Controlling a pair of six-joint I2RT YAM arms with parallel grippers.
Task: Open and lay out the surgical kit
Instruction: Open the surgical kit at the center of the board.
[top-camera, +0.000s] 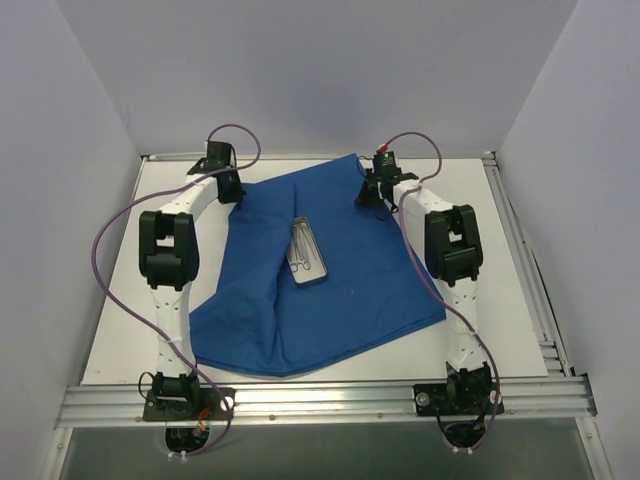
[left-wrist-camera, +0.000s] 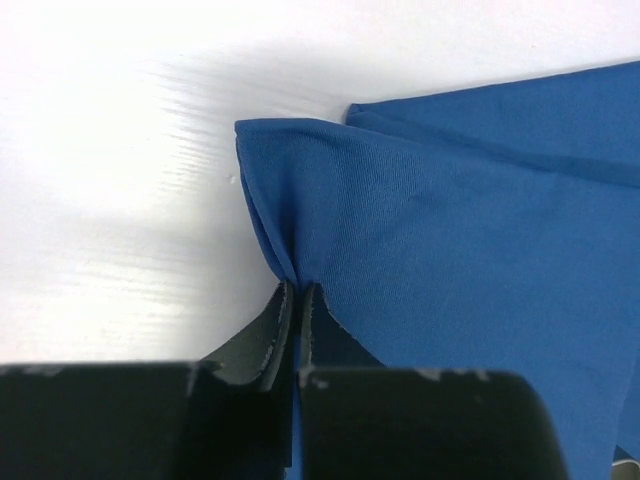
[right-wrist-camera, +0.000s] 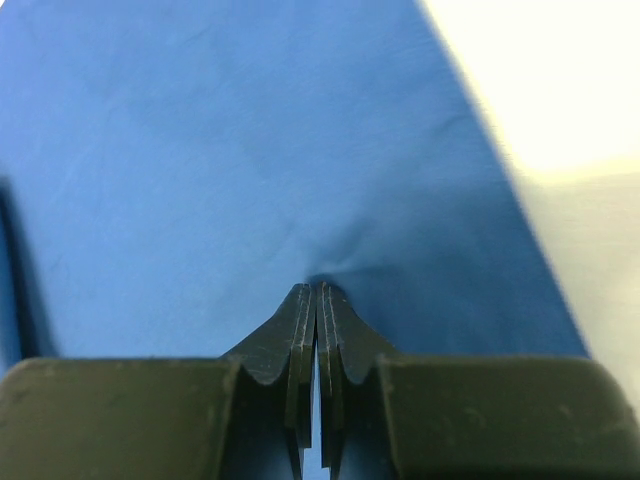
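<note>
Closed tight on cloth, the left tool (left-wrist-camera: 298, 300) pinched the blue surgical wrap (top-camera: 340, 290) at its 11 o'clock corner and the right tool (right-wrist-camera: 317, 300) at 1 o'clock, the wrap spread over the tabletop (top-camera: 500, 300). An uneven tug could have dragged the central instrument tray (top-camera: 306, 252) askew or spilled it.

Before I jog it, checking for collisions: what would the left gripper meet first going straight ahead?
The cloth: the left gripper is shut on its corner. Past that, likely bare table.

I saw the royal-blue wrap (top-camera: 350, 290) spread open, folded over along its left side; near its middle sat the pale tray (top-camera: 311, 266), thin metal instruments (top-camera: 298, 250) inside.
</note>
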